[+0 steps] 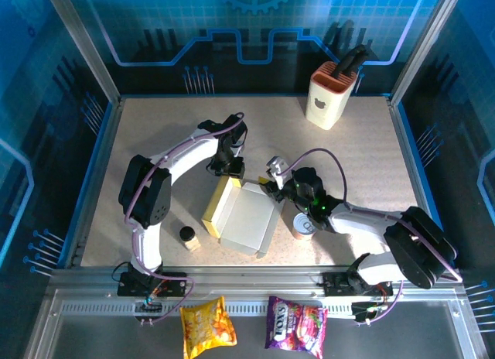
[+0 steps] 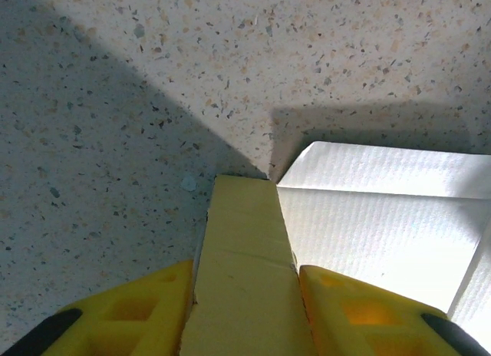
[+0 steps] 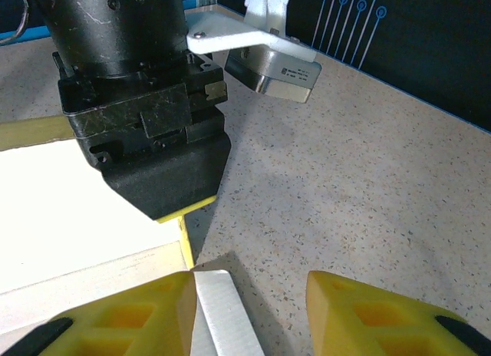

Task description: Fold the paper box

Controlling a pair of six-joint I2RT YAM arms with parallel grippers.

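Yellow-backed cardboard, grey-white face up: the paper box (image 1: 246, 218) lies opened out on the table (image 1: 155, 135), just beside the tin can (image 1: 306, 224), on the can's side toward the left arm.

Holding arrangement:
- The left gripper (image 1: 230, 169) stands at the box corner farthest from the can. Its wrist view shows a yellow flap (image 2: 244, 256) standing between the fingers (image 2: 146, 314), with both fingers against its sides. It is judged to be pinching that flap, though how firmly the pads bear cannot be told from this angle. The likely purpose is to lift the side wall and turn it inward over the floor panel.
- The right gripper (image 3: 249, 283) sits at the far box corner on the can's side. Its jaws are partly apart, with bare table showing between them. A grey-white strip (image 3: 222, 310) of the box lies against one finger only, so nothing is clamped. The position suggests it is steadying that corner, or waiting to take the adjoining flap.

Orientation: the long axis of the box runs from the near table edge to the far one. The far end appears swung slightly toward the can's side. The raised yellow wall follows the long edge away from the can.
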